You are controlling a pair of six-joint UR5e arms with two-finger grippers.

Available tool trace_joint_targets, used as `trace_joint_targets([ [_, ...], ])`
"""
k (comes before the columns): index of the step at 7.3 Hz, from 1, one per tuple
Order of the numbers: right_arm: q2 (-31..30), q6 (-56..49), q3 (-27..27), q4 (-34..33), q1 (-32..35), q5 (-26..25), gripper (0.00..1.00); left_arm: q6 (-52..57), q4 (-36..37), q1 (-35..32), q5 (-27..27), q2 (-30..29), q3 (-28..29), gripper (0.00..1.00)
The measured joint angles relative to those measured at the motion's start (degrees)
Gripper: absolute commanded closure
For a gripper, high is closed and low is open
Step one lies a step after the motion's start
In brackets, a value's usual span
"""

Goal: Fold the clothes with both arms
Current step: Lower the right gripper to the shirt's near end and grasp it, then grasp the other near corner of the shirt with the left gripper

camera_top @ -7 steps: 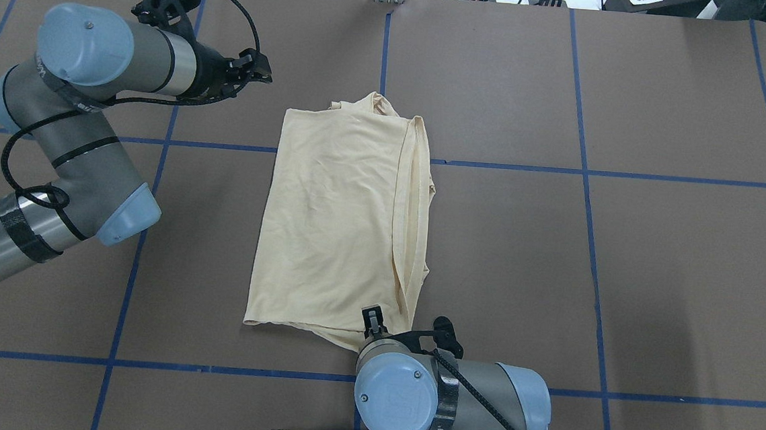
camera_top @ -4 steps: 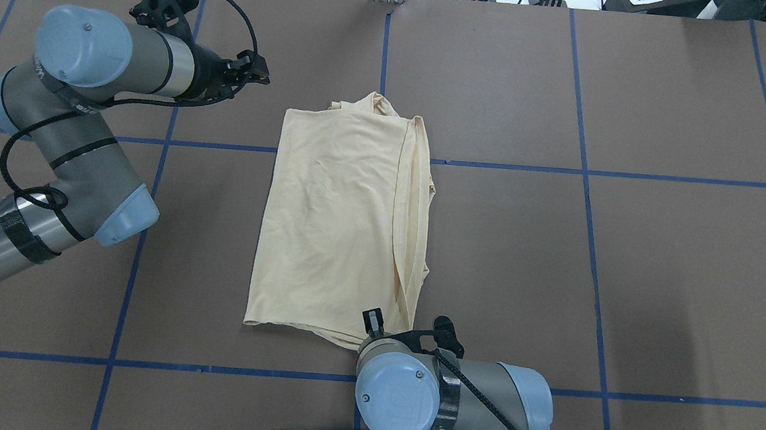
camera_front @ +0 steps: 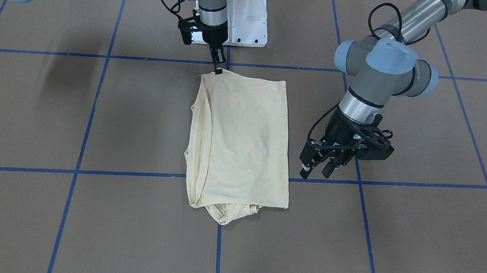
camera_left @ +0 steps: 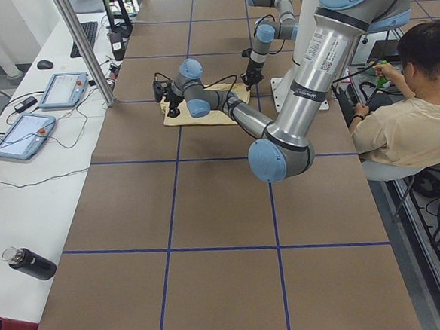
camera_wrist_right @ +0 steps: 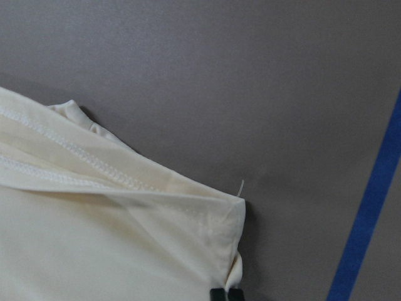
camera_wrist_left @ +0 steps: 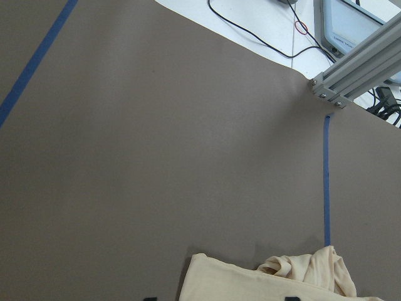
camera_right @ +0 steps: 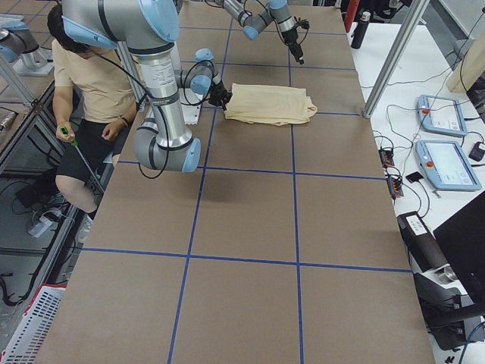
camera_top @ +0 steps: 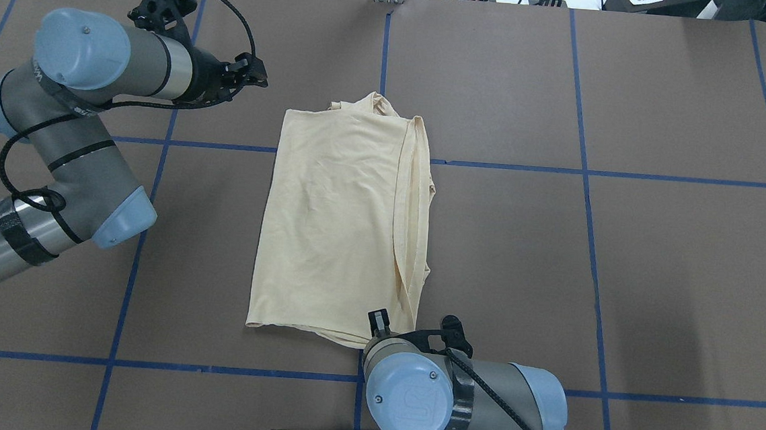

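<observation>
The pale cream-yellow T-shirt [camera_top: 335, 225] lies folded into a long rectangle at the table's middle, its print hidden. It also shows in the front view [camera_front: 243, 136] and in both wrist views [camera_wrist_left: 276, 282] [camera_wrist_right: 94, 238]. My right gripper [camera_top: 379, 322] [camera_front: 218, 68] is at the shirt's near hem corner, shut on the cloth [camera_wrist_right: 225, 293]. My left gripper [camera_top: 258, 75] [camera_front: 316, 170] is open and empty, held above the table, left of the shirt's far end and apart from it.
The white pedestal base [camera_front: 243, 16] stands at the table's near edge. An aluminium post [camera_wrist_left: 357, 69] stands at the far edge. A seated operator [camera_left: 413, 114] and pendants [camera_right: 447, 163] are beside the table. Blue tape lines [camera_top: 588, 172] grid the brown table.
My left arm has drifted slightly toward the near left, away from the shirt. My right arm's elbow has shifted a little to the right, with the gripper still at the hem corner.
</observation>
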Motion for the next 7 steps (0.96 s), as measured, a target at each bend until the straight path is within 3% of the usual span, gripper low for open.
trace_joint_targets([
  [3, -1.83, -0.01, 4.15, -2.87, -0.22, 0.07, 1.00, -11.57, -0.21, 5.83, 1.65, 5.61, -8.35, 0.27],
  [5, -2.20, -0.01, 4.60, -3.19, -0.92, 0.04, 1.00, -24.73, -0.16, 18.84, 10.04, 12.16, -14.88, 0.30],
  [7, -2.35, -0.07, 4.91, -3.21, -1.14, 0.04, 1.00, -33.96, 0.12, 28.88, 14.38, 16.15, -18.83, 0.32],
])
